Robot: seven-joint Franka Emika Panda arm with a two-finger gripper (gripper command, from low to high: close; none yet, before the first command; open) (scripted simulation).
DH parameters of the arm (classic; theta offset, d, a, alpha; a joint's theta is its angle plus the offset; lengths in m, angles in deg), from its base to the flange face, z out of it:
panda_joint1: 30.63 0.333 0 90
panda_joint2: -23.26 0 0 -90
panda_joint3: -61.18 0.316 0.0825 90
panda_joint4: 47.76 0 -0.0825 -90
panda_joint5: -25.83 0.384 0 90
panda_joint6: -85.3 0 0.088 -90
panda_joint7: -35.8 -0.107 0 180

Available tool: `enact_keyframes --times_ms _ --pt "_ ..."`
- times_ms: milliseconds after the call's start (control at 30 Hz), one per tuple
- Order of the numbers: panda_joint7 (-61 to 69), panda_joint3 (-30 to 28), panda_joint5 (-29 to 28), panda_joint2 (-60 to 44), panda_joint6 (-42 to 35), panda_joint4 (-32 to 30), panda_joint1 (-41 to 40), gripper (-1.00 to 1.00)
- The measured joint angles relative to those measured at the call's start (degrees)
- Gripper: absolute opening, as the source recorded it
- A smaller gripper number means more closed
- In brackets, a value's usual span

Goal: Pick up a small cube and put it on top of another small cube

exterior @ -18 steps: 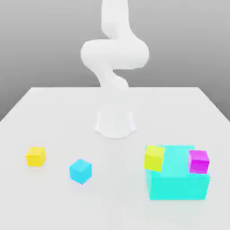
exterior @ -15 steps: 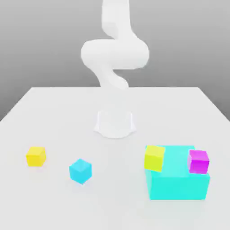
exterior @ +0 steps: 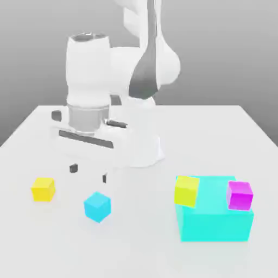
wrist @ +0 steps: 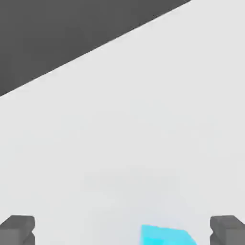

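**Fingers poised above the blue cube**

The white surface [exterior: 228, 130] carries everything. On it, toward 4 o'clock in the exterior view, sits a big cyan block [exterior: 217, 222] with a yellow-green cube [exterior: 186, 190] and a magenta cube [exterior: 240, 195] on top of it. The gripper [exterior: 89, 172] hangs over the surface, fingers [exterior: 73, 168] spread wide and holding nothing.

The blue cube [exterior: 97, 206] rests on the surface just toward 5 o'clock of the fingertips and below them; a short shift that way, then a descent, should straddle it. It is plain, sharp-edged, turned corner-on, with no long axis. A yellow cube [exterior: 43, 189] lies at its 10 o'clock, well apart.
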Motion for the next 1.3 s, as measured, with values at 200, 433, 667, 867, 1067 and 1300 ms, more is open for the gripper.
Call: enact_keyframes --times_ms 200,433,667,867,1067,1300 --pt "1.8 3.3 3.5 -14.9 12.0 0.7 -3.4 0.0" --pt "1.8 4.5 3.4 -18.3 14.8 1.3 -4.7 -1.0" --pt "0.3 3.0 1.4 -9.2 7.3 -0.3 -3.7 -1.0" --pt "-3.1 5.4 2.3 2.3 -4.4 -0.1 -0.5 -1.0" --pt "-12.2 13.9 7.2 12.1 -19.1 5.2 8.9 -1.0" --pt "-20.4 22.2 11.6 16.9 -27.4 8.8 16.9 -1.0"
